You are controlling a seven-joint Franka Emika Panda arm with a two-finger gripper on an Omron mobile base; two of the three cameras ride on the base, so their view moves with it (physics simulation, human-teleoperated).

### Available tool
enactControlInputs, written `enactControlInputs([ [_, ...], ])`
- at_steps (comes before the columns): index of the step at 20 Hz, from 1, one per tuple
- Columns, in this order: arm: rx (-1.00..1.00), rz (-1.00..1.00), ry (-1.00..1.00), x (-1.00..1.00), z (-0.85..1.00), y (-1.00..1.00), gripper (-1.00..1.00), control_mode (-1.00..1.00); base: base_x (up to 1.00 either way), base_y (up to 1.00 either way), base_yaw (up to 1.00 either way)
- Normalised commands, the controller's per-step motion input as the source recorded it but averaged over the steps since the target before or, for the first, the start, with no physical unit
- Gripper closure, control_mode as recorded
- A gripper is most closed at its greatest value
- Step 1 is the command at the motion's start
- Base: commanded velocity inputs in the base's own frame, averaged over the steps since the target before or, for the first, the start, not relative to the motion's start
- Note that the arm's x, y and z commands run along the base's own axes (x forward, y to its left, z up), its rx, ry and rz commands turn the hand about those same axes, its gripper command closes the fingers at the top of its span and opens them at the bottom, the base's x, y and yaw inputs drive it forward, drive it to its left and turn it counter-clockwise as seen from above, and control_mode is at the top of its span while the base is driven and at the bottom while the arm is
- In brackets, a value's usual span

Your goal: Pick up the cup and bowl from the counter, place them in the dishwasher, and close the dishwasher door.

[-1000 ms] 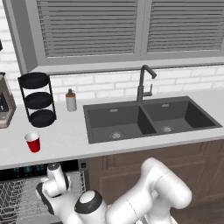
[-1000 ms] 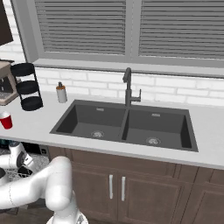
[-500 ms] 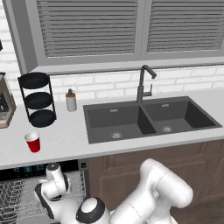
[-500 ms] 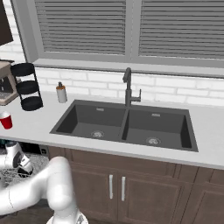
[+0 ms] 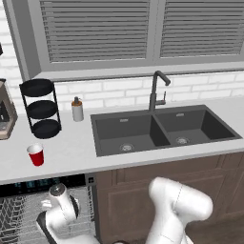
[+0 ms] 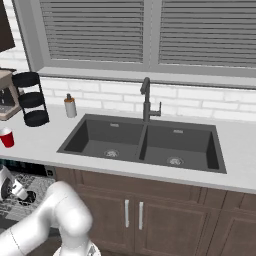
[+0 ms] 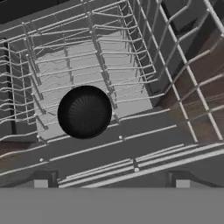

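Hanging low over the open dishwasher (image 5: 28, 209), the gripper (image 7: 111, 183) points down at the light grey wire rack (image 7: 109, 57). In the hand view its two finger tips (image 7: 40, 183) stand far apart at the bottom edge, with nothing between them; the jaws are wide open and hold nothing.

The black bowl (image 7: 84, 111) sits in the rack, above the gap between the tips and nearer the left one, clear of both. It appears to rest among the wires near the rack's front edge; whether it lies flat or tilted cannot be told from this angle.

The red cup (image 5: 36, 155) stands upright on the counter (image 5: 71, 147), well apart from the gripper, in front of the three-tier stand (image 5: 40, 107) and left of the black double sink (image 5: 162, 128). The right base view shows the same cup (image 6: 7, 137) at the far left of the counter.

A grey soap dispenser (image 5: 77, 109) stands between the stand and the sink, by the tiled wall. The dark control strip (image 5: 43, 183) with bluish displays shows just under the counter edge, above the rack. The white arm (image 5: 178, 209) bends down from the lower right toward the rack.
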Motion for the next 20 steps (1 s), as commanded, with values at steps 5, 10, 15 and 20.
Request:
enactControlInputs([
  [5,0.0,0.02,-0.03,-0.49,1.0,-0.18,-1.0,-1.0,0.0,0.0,0.0],
  [10,0.0,0.02,-0.03,-0.21,1.0,-0.02,-1.0,-1.0,0.0,0.0,0.0],
  [15,0.0,0.0,-0.02,-0.06,1.0,-0.22,-1.0,-1.0,0.0,0.0,0.0],
  [20,0.03,-0.02,-0.01,0.0,1.0,-0.38,-1.0,-1.0,0.0,0.0,0.0],
])
